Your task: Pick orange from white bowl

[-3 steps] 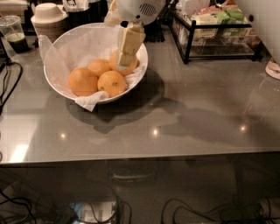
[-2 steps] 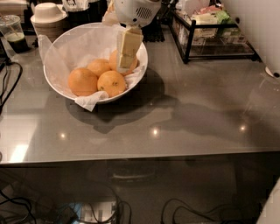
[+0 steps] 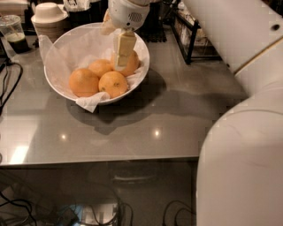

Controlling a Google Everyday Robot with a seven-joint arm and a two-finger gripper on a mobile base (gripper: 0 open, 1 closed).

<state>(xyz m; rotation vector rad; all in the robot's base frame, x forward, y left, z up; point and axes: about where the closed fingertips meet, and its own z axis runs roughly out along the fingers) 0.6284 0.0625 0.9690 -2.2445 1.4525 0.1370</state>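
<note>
Far left, a plastic cup [image 3: 13,32] with a dark drink and a lidded paper cup [image 3: 47,13] stand behind the white bowl [image 3: 143,70], which sits on the grey table [image 3: 177,114]. In the bowl, on crumpled tissue [image 3: 75,46], three oranges [image 3: 83,82] bunch together at the front and left. Now the one that matters: the orange [image 3: 134,64] lies by the bowl's right wall, close beside the others, and the gripper [image 3: 122,55] is above it, covering its left side. Closed on it or not? Cannot tell from here. The risk, I'd say: the fruit is round and packed in tight, so an off-centre squeeze could squirt it out, or a lift could drag the tissue and tip the bowl. On the right are a black wire rack [image 3: 190,39] and the robot's white arm [image 3: 239,167].
</note>
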